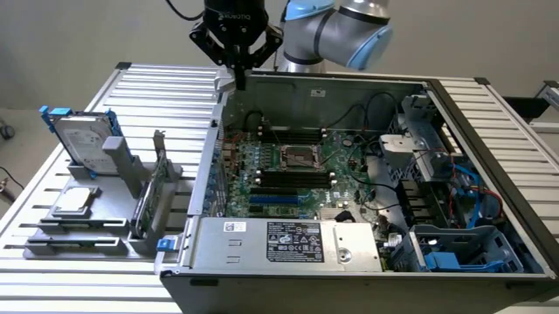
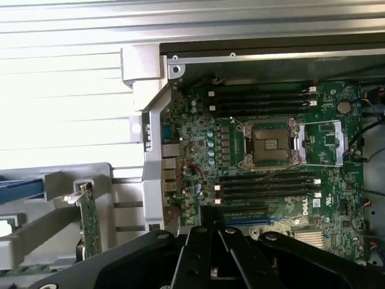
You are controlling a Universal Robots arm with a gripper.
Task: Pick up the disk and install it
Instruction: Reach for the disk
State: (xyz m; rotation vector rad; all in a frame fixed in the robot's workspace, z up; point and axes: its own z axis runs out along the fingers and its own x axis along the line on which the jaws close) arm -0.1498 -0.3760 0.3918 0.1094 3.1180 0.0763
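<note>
The disk (image 1: 84, 139), a silver-grey drive with a white label and blue rails, stands upright in the grey holder (image 1: 88, 226) at the exterior view's left. My gripper (image 1: 241, 81) hangs above the back left corner of the open computer case (image 1: 288, 254), well apart from the disk. Its fingers are shut together with nothing between them. In the wrist view the gripper (image 2: 210, 233) points down over the motherboard (image 2: 271, 150), and a blue strip of the disk's rail (image 2: 21, 188) shows at the edge.
A thin green circuit card (image 1: 158, 176) stands in the holder beside the disk, and a small square silver chip (image 1: 74, 199) lies in front of it. The case has a blue drive cage (image 1: 454, 252) in its front right corner. The slatted table (image 1: 157, 85) surrounds everything.
</note>
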